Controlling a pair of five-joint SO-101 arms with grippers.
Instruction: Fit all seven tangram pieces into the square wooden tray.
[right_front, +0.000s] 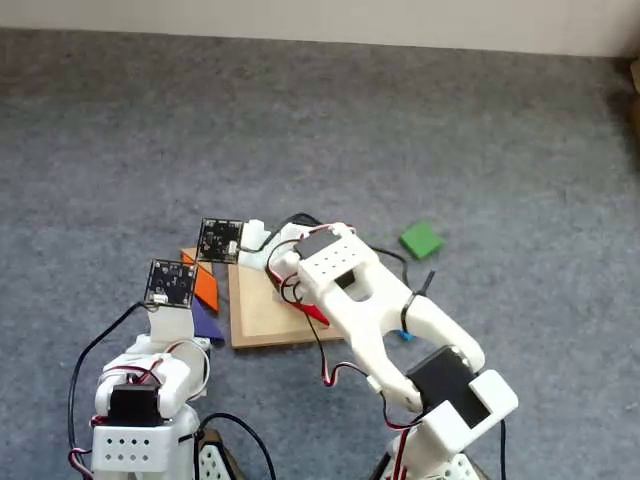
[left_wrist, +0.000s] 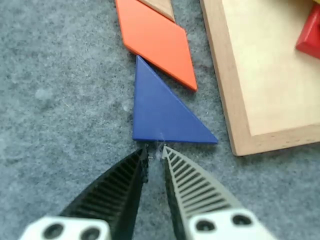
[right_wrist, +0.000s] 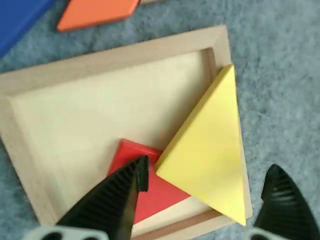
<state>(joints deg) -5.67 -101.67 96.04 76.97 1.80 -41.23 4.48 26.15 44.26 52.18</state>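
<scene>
The right fingers (right_wrist: 115, 195) spread wide over the yellow triangle (right_wrist: 205, 155), which lies across the tray (right_wrist: 100, 60) rim and overlaps a red piece (right_wrist: 161, 192) inside. The left fingers (left_wrist: 125, 185) — nearly closed, empty — point at the blue triangle (left_wrist: 160, 110) beside the orange parallelogram (left_wrist: 157, 37).

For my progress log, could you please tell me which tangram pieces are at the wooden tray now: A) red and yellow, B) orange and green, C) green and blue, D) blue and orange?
A: the red piece lies on the tray floor with the yellow triangle over it and the rim, while the blue triangle and orange piece lie on the carpet beside the tray.
</scene>
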